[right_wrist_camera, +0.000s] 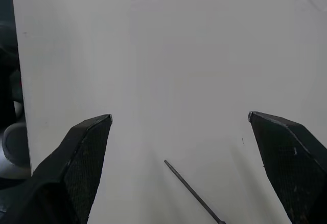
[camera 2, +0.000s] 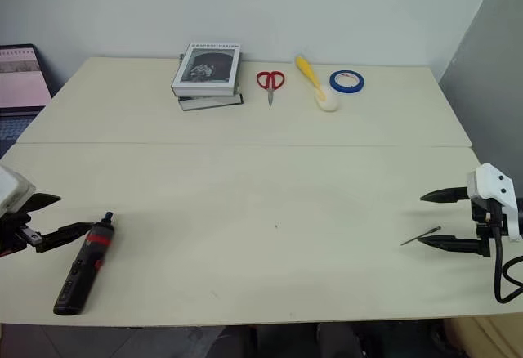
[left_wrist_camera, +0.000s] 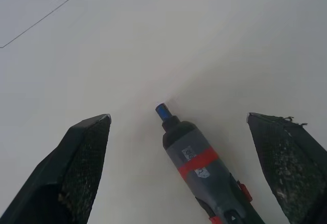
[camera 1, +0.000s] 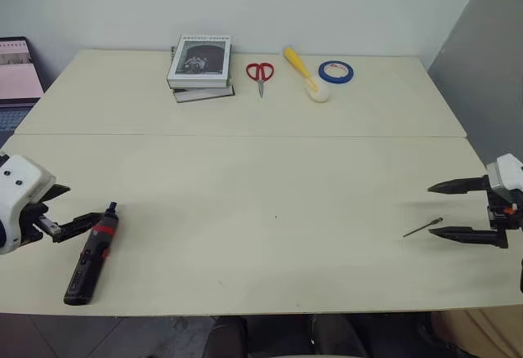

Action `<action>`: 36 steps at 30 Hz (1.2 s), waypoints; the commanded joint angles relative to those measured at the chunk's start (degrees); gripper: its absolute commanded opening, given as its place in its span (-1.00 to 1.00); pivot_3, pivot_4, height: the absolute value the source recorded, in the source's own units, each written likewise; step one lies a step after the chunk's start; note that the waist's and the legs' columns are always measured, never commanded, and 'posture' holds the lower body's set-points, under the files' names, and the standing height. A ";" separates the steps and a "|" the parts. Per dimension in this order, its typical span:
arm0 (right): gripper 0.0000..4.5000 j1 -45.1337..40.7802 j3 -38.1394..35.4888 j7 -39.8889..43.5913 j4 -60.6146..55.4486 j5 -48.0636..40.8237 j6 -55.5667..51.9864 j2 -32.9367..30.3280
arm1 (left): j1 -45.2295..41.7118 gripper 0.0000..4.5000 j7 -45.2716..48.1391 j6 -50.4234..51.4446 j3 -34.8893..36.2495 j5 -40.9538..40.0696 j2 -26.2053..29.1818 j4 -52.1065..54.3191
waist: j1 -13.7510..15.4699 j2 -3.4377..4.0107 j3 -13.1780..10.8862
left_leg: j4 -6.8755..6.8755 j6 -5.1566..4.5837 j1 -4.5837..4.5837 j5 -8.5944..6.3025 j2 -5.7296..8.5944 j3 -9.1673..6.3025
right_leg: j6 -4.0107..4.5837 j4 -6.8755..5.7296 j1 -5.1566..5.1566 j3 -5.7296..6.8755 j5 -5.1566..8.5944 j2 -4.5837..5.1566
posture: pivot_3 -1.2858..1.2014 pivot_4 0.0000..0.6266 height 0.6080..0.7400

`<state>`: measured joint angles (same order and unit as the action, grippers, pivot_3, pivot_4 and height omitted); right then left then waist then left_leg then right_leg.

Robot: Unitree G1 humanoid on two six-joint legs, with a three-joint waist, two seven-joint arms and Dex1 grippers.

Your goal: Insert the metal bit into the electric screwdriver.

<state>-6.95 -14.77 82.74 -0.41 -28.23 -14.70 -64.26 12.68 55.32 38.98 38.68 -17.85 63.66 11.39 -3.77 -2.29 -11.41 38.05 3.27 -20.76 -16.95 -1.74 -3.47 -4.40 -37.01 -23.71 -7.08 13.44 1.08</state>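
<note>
Left gripper point(camera 1: 72, 208) brackets slim black electric screwdriver point(camera 1: 91, 253), red-banded

A slim black stick-shaped electric screwdriver point(camera 1: 91, 254) with a red band near its tapered nose is lying flat on the pale tabletop near the front left corner, its tip pointing away from the front edge and its blunt rear end sitting close to that edge. A thin, straight, dark grey metal bit point(camera 1: 422, 227) is lying flat on the same surface far over toward the right side, slanting slightly, well apart from the screwdriver and not inserted in it.
</note>
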 commanded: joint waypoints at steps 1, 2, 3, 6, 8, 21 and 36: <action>1.00 -2.42 0.48 -1.69 -3.68 -1.37 -1.02 1.63 | -1.06 0.99 -3.71 4.75 0.36 0.56 -0.27 3.80 | -0.02 0.01 0.00 | 0.01 0.00 0.00 0.00 0.00 0.01 | -0.01 0.00 0.00 -0.01 -0.01 0.00 | 0.03 -0.52 1.00; 1.00 -2.86 0.74 -1.86 -4.26 -1.61 -1.58 2.05 | -1.42 0.99 -4.66 6.75 0.01 0.19 -0.49 4.90 | -0.01 0.00 0.00 | 0.02 0.00 -0.01 0.00 0.00 0.00 | -0.01 -0.01 0.00 -0.01 -0.01 0.00 | 0.03 -0.52 1.00; 1.00 -3.60 1.13 -2.01 -4.96 -2.06 -2.30 2.49 | -1.53 0.99 -5.53 8.38 -0.58 -0.04 -0.81 6.40 | 0.01 0.00 0.00 | 0.02 0.00 -0.01 0.00 0.00 0.00 | -0.01 0.00 0.01 -0.01 -0.01 0.00 | 0.03 -0.52 1.00; 1.00 -6.33 2.52 -2.46 -7.07 -3.47 -4.76 3.51 | -3.40 0.99 -9.31 16.52 -1.67 -1.40 -2.35 9.87 | 0.01 0.01 0.00 | 0.03 0.00 -0.01 0.00 0.00 -0.02 | -0.14 0.00 0.02 0.00 -0.09 0.00 | 0.03 -0.52 1.00; 1.00 -8.79 3.71 -2.78 -8.40 -4.86 -7.04 4.19 | -5.57 0.99 -12.50 22.34 -2.42 -1.90 -3.86 11.20 | -0.05 0.01 -0.01 | 0.03 0.00 0.00 0.00 0.00 -0.03 | -0.27 -0.01 0.02 0.01 -0.16 0.00 | 0.03 -0.52 1.00; 1.00 -31.89 20.25 2.77 -7.82 -2.51 -12.10 11.16 | -16.88 0.99 -17.57 37.85 -14.19 -3.20 -2.78 2.93 | -0.70 0.01 -0.01 | 0.03 0.01 -0.05 0.00 0.00 -0.30 | -0.22 -0.01 0.03 0.24 -0.23 -0.01 | 0.03 -0.52 1.00; 1.00 -42.87 28.08 9.75 0.69 -0.21 -4.22 17.49 | -30.96 0.99 -20.13 49.35 -22.66 -4.83 -2.10 -8.77 | -0.91 0.01 -0.01 | -0.03 0.02 -0.18 0.01 0.02 -0.60 | 0.11 -0.02 0.01 0.50 -0.40 0.00 | 0.03 -0.52 1.00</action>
<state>-47.30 13.23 87.42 0.13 -27.62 -21.09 -47.23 -17.06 35.41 87.23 16.07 -22.44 59.58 2.93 -4.68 -2.28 -11.42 38.02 3.29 -20.94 -16.94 -1.71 -4.08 -4.29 -37.04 -23.70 -6.57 13.04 1.07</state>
